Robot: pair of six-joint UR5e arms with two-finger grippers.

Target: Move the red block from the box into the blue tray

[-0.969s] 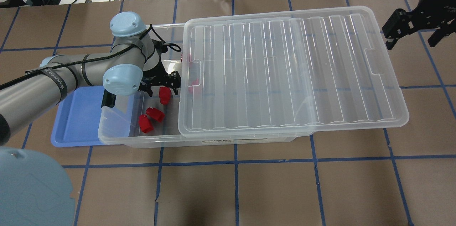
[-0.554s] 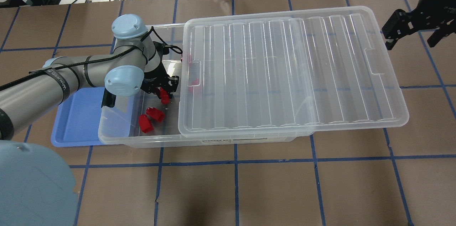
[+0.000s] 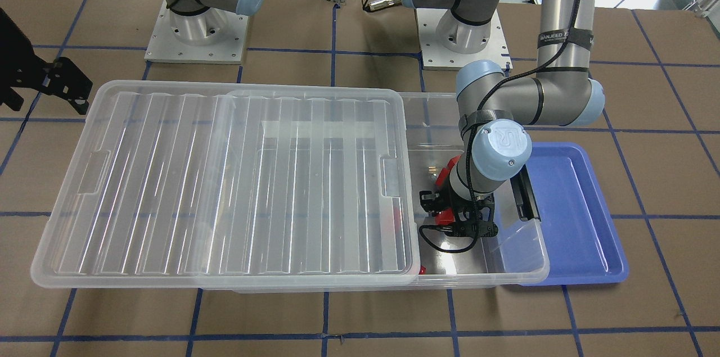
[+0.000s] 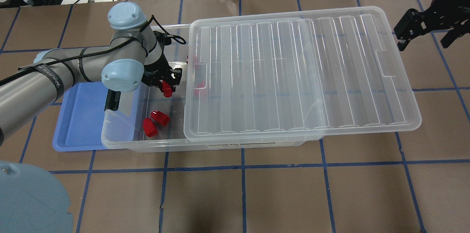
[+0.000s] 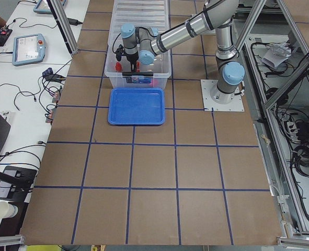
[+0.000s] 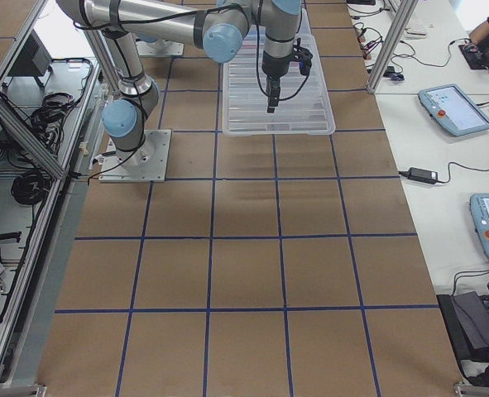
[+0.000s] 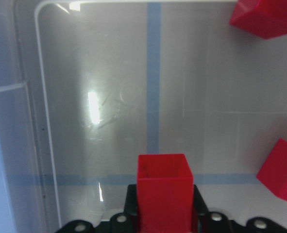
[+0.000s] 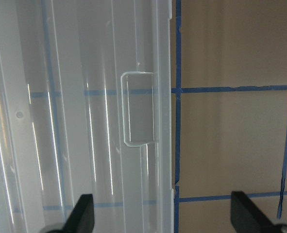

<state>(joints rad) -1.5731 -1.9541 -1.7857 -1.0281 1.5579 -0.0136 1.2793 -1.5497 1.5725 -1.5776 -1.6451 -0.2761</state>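
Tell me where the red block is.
Overhead view, left side: the red block is in the left hand, over the box's uncovered end, between lid and blue tray.

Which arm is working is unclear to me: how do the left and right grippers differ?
The left gripper is shut on the red block; the right gripper is open and empty. The left is over the box's uncovered end; the right by the lid's far edge. Both are black.

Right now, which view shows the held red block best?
Left wrist-mounted: the red block sits large and unobstructed in the left gripper. Overhead shows it small; front-facing, mostly behind the wrist; exterior left, a speck; the others, not at all.
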